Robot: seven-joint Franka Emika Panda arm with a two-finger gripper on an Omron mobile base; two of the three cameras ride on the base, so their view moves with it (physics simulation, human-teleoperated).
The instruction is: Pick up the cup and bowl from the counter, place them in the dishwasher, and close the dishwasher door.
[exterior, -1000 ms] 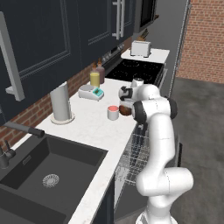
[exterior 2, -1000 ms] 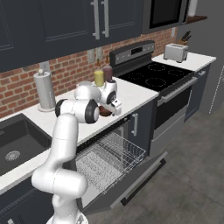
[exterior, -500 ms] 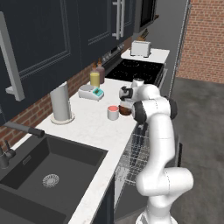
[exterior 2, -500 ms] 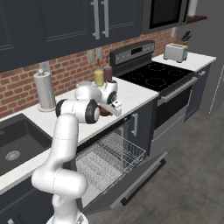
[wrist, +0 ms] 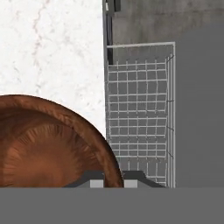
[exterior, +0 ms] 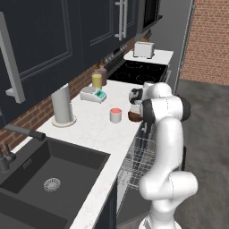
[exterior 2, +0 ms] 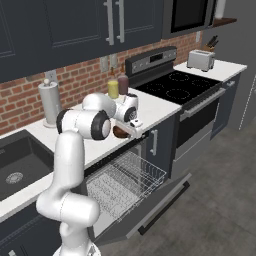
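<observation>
While the base views place the gripper [exterior 2: 131, 131] at the counter [exterior: 96, 127] edge, the hand view shows it pinching the bowl [wrist: 48, 144] rim above the rack [wrist: 139, 113]

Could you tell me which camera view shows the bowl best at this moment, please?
The hand view: the bowl looms large there, brown rim and inside plain, jaws shut on its rim. In the left base view and the right base view it is a small brown patch at the counter edge, partly hidden by the arm.
</observation>
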